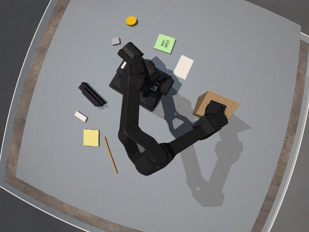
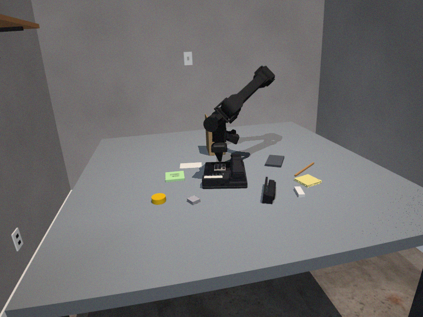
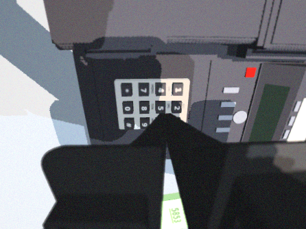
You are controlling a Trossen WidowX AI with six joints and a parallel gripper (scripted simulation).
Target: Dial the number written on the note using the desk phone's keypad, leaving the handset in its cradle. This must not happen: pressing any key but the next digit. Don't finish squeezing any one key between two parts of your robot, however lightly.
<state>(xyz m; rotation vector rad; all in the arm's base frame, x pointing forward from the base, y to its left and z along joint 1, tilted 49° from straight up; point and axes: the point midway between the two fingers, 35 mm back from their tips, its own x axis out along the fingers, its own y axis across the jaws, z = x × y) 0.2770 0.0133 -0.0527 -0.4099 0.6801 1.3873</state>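
With the black gripper [image 3: 167, 118] pressed together on nothing, hovering over the pale keypad [image 3: 151, 102] of the black desk phone [image 2: 224, 175], press one key straight down using the joined tip alone.

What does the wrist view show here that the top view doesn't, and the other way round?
Only the wrist view shows the keypad digits, with the shut gripper tip near the 5 and 6 keys. Only the top view shows the whole green note reading 004-5853, the arm's base and the scattered desk items. Both show the desk phone and part of the note.
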